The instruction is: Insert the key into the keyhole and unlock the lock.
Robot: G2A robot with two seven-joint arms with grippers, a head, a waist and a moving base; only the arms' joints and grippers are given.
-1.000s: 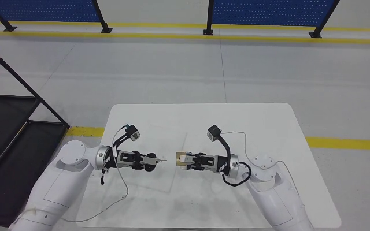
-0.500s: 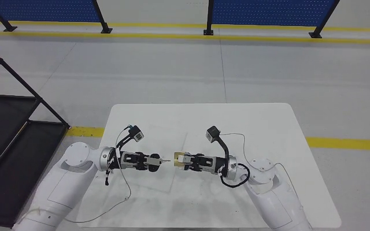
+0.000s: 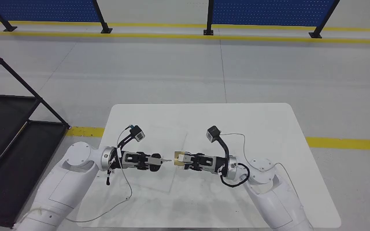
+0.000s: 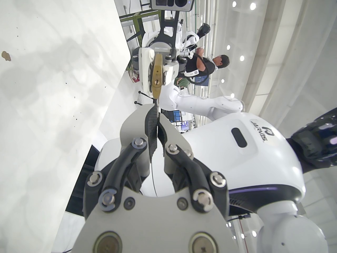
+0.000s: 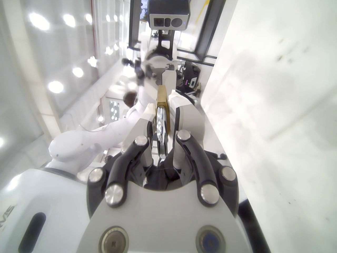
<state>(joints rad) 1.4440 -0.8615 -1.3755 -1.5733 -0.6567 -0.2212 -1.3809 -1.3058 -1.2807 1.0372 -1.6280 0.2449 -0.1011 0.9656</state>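
Observation:
A brass padlock (image 3: 180,159) is held above the white table (image 3: 260,127) by my right gripper (image 3: 188,160), which is shut on it. In the right wrist view the fingers (image 5: 147,117) clamp the brass body (image 5: 161,100), with the silver shackle (image 5: 161,132) pointing back toward the wrist. My left gripper (image 4: 157,111) is shut on a thin key (image 4: 157,104) that points at the padlock (image 4: 157,77). The key (image 3: 168,161) stops just short of the lock's face.
Both arms meet over the table's near middle, held level and facing each other. A black rack (image 3: 23,127) stands off the table's left side. Blue barriers (image 3: 266,11) stand at the far side of the floor.
My left gripper has moved right with the key, and the padlock has shifted slightly left, narrowing the gap. Over the last half second little has changed.

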